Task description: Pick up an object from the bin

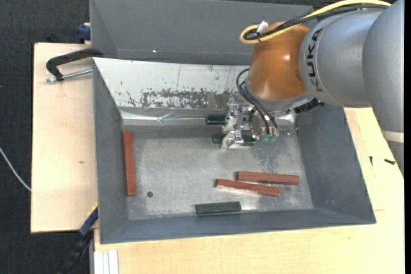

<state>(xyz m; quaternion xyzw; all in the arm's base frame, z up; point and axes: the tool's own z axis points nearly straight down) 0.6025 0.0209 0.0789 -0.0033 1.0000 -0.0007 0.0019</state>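
Gripper point(217, 128), camera view: sits a little above the centre of the frame, close to the back wall of the grey bin point(192, 29). Two dark green bars show at its left, one above the other, partly hidden by it. It is over these two bars.

Arm point(359, 61): grey, enters from the upper right of the frame. An orange cover point(276, 67) and cables sit at the wrist above the gripper.

Contents of the bin, six long pieces, all lying flat, the two bars under the gripper and these four:

1. Upper red-brown stick point(267, 178), right of centre and below the gripper. Long axis runs nearly left to right, with the right end a touch lower.
2. Lower red-brown stick point(248, 187), just beside item 1 and offset to the left. Long axis runs left to right, sloping slightly down toward the right. Whether the two sticks touch cannot be told.
3. Dark bar point(218, 208), lower centre and near the front wall, apart from the sticks. Long axis runs left to right.
4. Left red-brown stick point(130, 162), at the left of the floor along the left wall and well apart from the rest. Long axis runs top to bottom, nearly upright in the frame.

The two bars under the gripper are nearest to it, and none of the other pieces touches it.
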